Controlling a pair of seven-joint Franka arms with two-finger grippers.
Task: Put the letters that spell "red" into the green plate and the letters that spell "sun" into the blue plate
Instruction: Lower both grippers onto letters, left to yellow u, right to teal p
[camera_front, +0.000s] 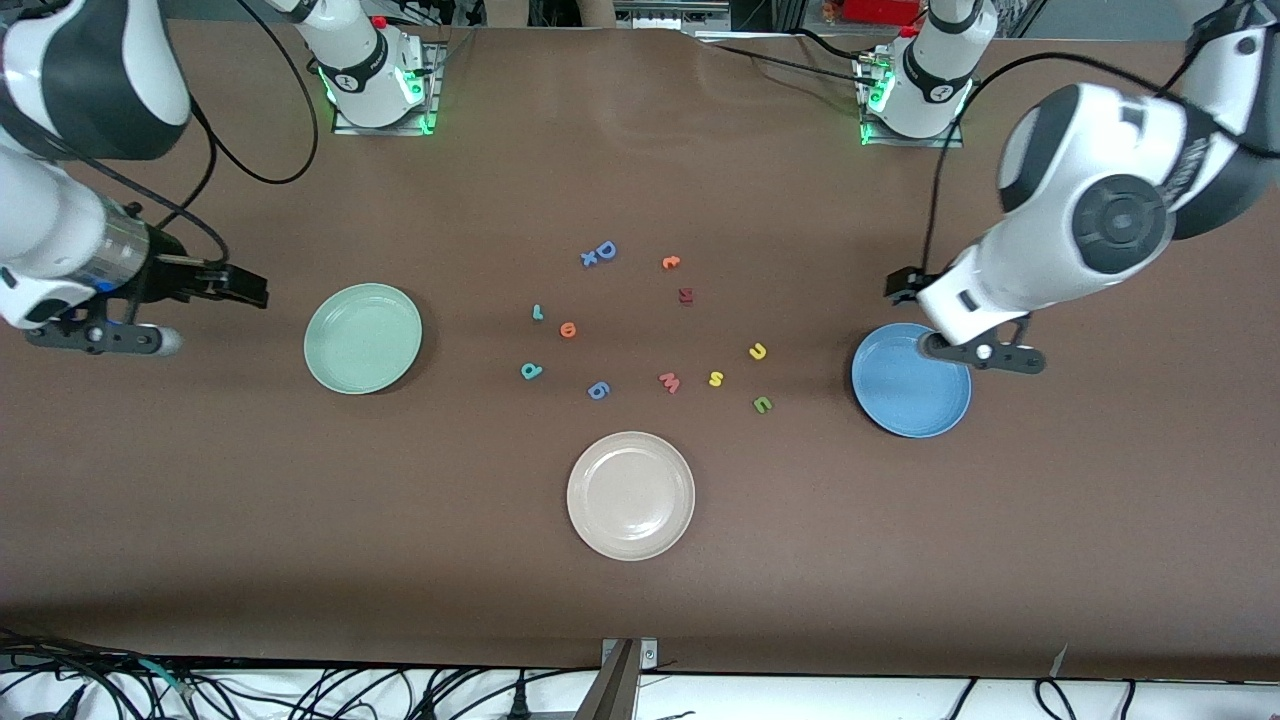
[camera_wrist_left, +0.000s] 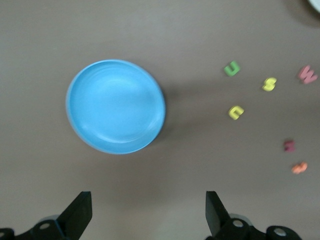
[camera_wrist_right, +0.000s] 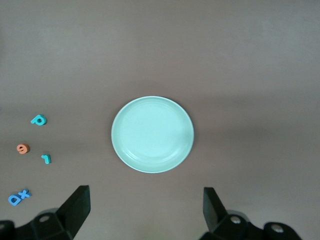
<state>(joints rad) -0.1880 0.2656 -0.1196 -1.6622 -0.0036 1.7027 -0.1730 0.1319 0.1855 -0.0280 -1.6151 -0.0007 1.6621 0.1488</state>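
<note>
Status: no letter is in any plate; all lie loose on the brown table (camera_front: 640, 150).

Left gripper (camera_wrist_left: 147, 215), at the right of the front view, hangs over the table at the blue plate's (camera_front: 910, 380) upper edge, jaws spread wide, holding nothing. Right gripper (camera_wrist_right: 145, 215), at the far left of the front view, hangs over bare table outside the green plate (camera_front: 362, 338), likewise wide open and empty.

Locations, front view: teal "r" (camera_front: 537, 313), orange "e" (camera_front: 568, 330) and teal "d" (camera_front: 531, 371) sit left of centre. Yellow "u" (camera_front: 758, 351), yellow "s" (camera_front: 716, 378) and green "n" (camera_front: 762, 404) sit right of centre, between the middle and the blue plate.

Risks:
- Wrong pick. Blue "D" (camera_front: 601, 252), dark red letter (camera_front: 686, 295), a second orange letter (camera_front: 670, 262), pink "w" (camera_front: 669, 382) and a blue letter (camera_front: 598, 389) lie among the targets; colour alone would mislead.
- Missed grasp. The letters are tiny, flat and thick-cut, probably foam or plastic, so fingers may pinch past them or flick them away.
- Wrong dish. The cream plate (camera_front: 630, 495), lower centre, matches the others in shape.

Plates appear smooth, round and shallow-rimmed; a dropped letter may bounce out.
</note>
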